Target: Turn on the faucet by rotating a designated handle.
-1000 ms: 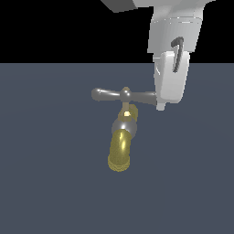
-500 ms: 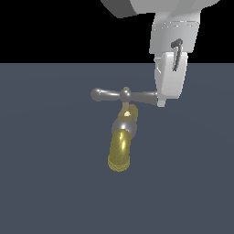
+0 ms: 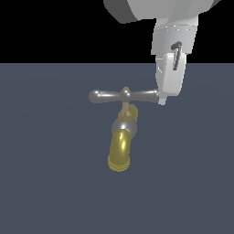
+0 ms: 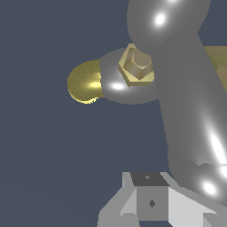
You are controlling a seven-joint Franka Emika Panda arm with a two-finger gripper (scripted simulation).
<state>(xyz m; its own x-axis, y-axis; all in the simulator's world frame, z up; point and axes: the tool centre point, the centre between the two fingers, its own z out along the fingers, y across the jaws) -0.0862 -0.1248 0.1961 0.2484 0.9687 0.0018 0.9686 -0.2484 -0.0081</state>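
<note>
The faucet (image 3: 120,151) stands on a dark grey floor, its thick yellow-gold spout pointing toward the exterior camera. On its thin stem sits the handle (image 3: 112,96), a shiny silver-grey crossbar lying level. My gripper (image 3: 162,101) hangs down from above with its fingertips against the crossbar's end on the exterior view's right. Its fingers look pressed together with nothing between them. In the wrist view the handle (image 4: 181,88) fills much of the picture, right beside my gripper (image 4: 150,201). The faucet's yellow spout (image 4: 84,82) shows behind the hub.
A flat dark grey floor (image 3: 45,183) surrounds the faucet, with black background above it. My white arm (image 3: 155,13) comes down from above on the exterior view's right.
My gripper has risen very slightly beside the crossbar's end. The handle has turned slightly and the spout looks unchanged.
</note>
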